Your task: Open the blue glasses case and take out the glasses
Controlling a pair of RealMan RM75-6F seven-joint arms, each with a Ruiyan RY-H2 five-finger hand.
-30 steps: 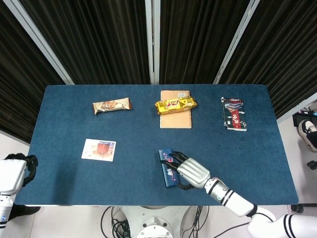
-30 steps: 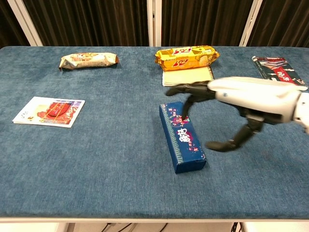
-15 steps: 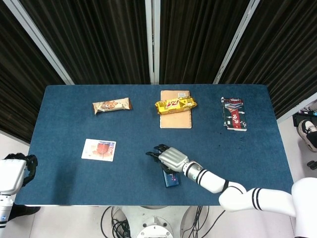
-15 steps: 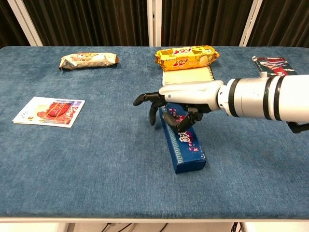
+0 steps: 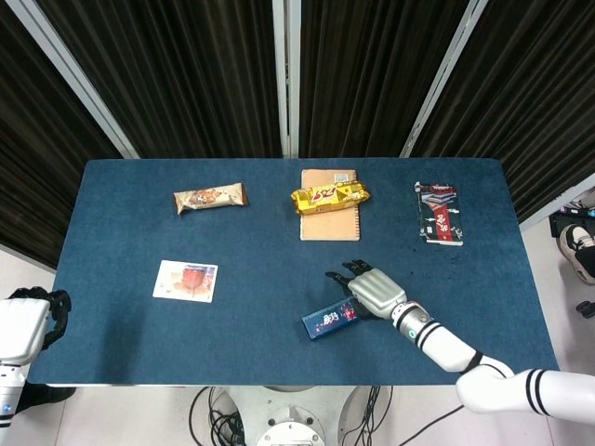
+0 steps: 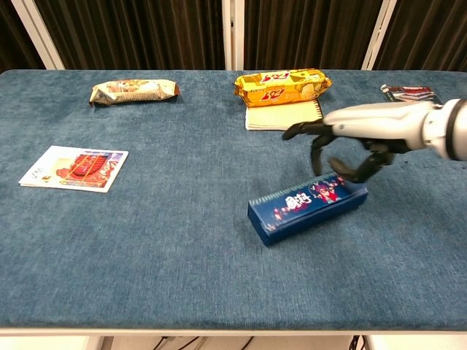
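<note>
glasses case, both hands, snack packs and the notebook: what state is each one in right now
blue glasses case: closed, lying flat, askew on the table.
right hand: fingers curled over the case's right end, holding nothing.
left hand: off the table's left edge, idle.
yellow snack pack: sealed, lying on the notebook.
notebook: closed.
tan snack bar: sealed, flat.

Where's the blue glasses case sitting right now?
In the head view, the blue glasses case lies closed near the table's front edge, right of centre, angled, below the notebook. The right robot hand is at its right end.
</note>
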